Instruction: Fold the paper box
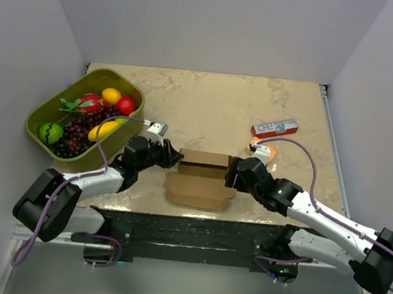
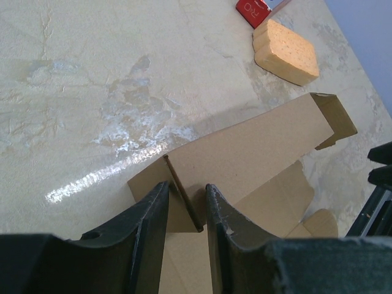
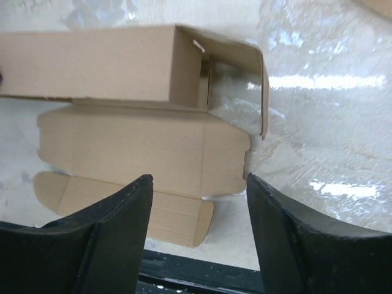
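Paper box [image 1: 200, 178]: plain brown cardboard, mid-table, nearer the front edge than the back, between the two arms; only half formed.
Table [image 1: 207, 107]: pale, marbled, glossy where light falls beside the box.
Box, rear part: long wall raised along the far side. From the right wrist [image 3: 122, 141], a long channel open at its right end, end flap swung outward.
Box, front part: flat panels with tabs lying on the table toward the arm bases, the frontmost tab close to the dark front edge.
Left pincer [image 1: 175, 157]: at the box's left end, narrowed onto a thin upright flap. From the left wrist [image 2: 187, 190], cardboard edge standing between the two dark fingers [image 2: 150, 214], pinched there.
Right pincer [image 1: 232, 174]: at the box's right end, spread wide. From the right wrist [image 3: 199, 180], fingers [image 3: 122, 208] well apart above the flat panels, nothing gripped between them.
Orange block [image 1: 268, 152]: on the table just behind the right wrist, apart from the box; pale and porous from the left wrist [image 2: 286, 52].
Red-and-white carton [image 1: 275, 128]: lying flat just beyond the orange block; touching it or not, cannot tell.
Green tub [image 1: 39, 130]: far left of the table, well apart from the box.
Fruit [image 1: 88, 120]: inside the tub: dark grapes with yellow, red and green pieces.
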